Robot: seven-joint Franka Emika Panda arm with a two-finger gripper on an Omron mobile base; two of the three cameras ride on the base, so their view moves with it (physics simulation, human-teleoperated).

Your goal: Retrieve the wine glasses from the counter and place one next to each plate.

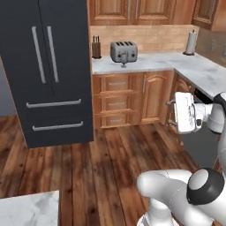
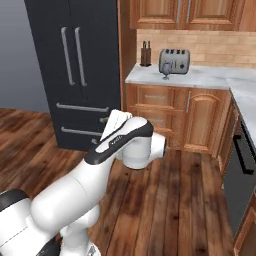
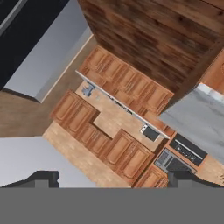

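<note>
Pincer (image 3: 113, 179) released, empty, far from marble tabletop (image 2: 200, 77). Smoky wine glass (image 2: 166, 71) beside toaster (image 2: 174, 61): light, fragile, slippery, best gripped gently around the bowl.

1. Floor (image 1: 88, 172) is dark reddish-brown wood planks, pretty glossy.
2. Big black fridge (image 1: 48, 66) with long silver handles stands on the left, right beside the cabinets.
3. Wall cabinets (image 1: 132, 9) in warm brown wood hang above a tan tile backsplash (image 1: 154, 37).
4. Silver toaster (image 1: 123, 51), knife block (image 1: 96, 47) and paper towel roll (image 1: 190, 43) stand along the back.
</note>
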